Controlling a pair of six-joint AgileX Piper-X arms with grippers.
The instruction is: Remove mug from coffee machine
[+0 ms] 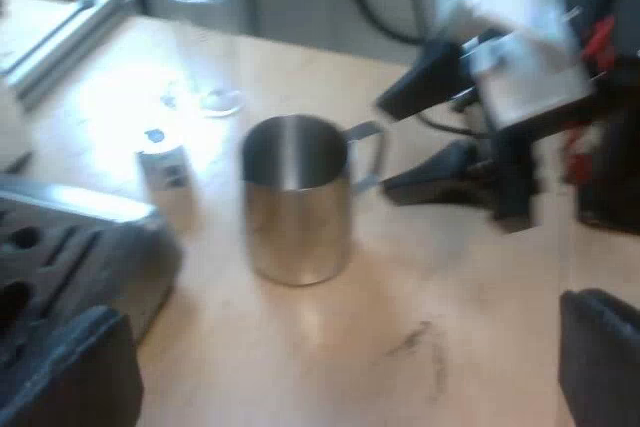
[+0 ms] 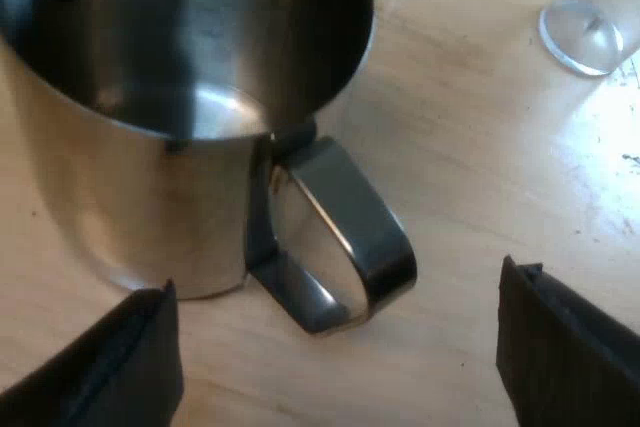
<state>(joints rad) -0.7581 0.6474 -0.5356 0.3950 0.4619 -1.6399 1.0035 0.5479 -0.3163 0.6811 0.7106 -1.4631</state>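
the mug (image 2: 130,207) stands upright on the pale wooden table (image 2: 470,147), mouth up, with its handle (image 2: 345,237) sticking straight out toward the right gripper (image 2: 338,282); that gripper's two black fingers are spread wide, one on each side of the handle loop, touching neither the loop nor the mug wall. the coming move turns on this line-up: the loop stands vertical and sits in the gap between the fingers, so a short advance and a squeeze would likely take it. the left gripper (image 1: 340,347) is also spread open and holds nothing, and it hangs well back from the mug, so the right arm is clearly the nearer. a grey slotted part (image 1: 90,237), perhaps the machine's drip tray, lies just beside the mug and not under it, so the mug seems to be off the machine already. a measuring glass (image 2: 590,27) stands on the table, well apart from the handle, so it should not hinder a lift
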